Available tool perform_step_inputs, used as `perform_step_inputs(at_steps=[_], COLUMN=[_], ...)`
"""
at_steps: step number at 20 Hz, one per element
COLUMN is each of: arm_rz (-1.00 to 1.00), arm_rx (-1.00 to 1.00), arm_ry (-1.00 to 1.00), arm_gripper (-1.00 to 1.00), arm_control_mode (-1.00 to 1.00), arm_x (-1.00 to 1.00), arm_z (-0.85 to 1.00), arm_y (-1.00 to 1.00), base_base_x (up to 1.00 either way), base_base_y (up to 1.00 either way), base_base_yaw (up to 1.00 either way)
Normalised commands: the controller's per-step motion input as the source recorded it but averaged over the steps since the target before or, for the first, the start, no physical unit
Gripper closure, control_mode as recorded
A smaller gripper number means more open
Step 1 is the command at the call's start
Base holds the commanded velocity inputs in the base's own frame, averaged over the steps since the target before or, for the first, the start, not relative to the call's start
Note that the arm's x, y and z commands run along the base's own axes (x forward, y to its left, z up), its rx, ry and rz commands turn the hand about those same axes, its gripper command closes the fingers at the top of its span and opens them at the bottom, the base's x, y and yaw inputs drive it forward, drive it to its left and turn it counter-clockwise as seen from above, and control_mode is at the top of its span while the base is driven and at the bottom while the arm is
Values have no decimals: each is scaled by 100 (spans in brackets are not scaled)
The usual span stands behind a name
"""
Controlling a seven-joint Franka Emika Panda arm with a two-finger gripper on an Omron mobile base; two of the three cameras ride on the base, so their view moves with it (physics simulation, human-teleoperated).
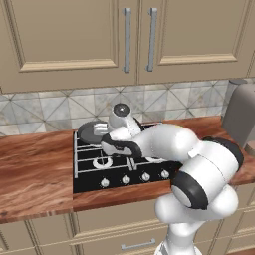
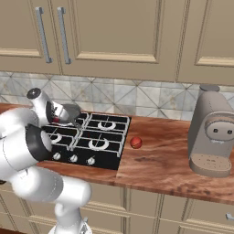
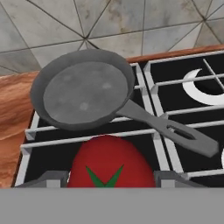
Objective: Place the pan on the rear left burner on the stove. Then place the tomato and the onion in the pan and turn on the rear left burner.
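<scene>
The two-finger gripper (image 3: 105, 177) is clasping the round red tomato (image 3: 109, 164) just short of the shallow dark grey pan (image 3: 83, 89) sitting on the rear left burner, and letting go too early is risking it landing on the light grey grate (image 3: 87, 138).

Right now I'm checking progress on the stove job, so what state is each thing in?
pan: on the rear left burner, empty
tomato: between the gripper fingers, held near the pan
gripper: shut on the tomato
round reddish thing: lying on the counter right of the stove
cabinet doors: closed
</scene>
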Motion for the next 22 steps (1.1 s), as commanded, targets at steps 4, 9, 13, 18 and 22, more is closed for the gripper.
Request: perform_step_inputs(at_steps=[4,9,13,18,22], arm_rz=[0,0,0,0,0], arm_rx=[0,0,0,0,0], arm_ry=[-5,-1,0,0,1], arm_gripper=[100,100,100,100,100], arm_control_mode=[-100,-100,-100,-100,-100], arm_x=[35,29,50,51,11], arm_z=[2,2,0,0,0], arm_y=[23,15,10,7,6], base_base_x=[0,0,0,0,0], base_base_y=[0,0,0,0,0], base_base_yaw=[0,0,0,0,0])
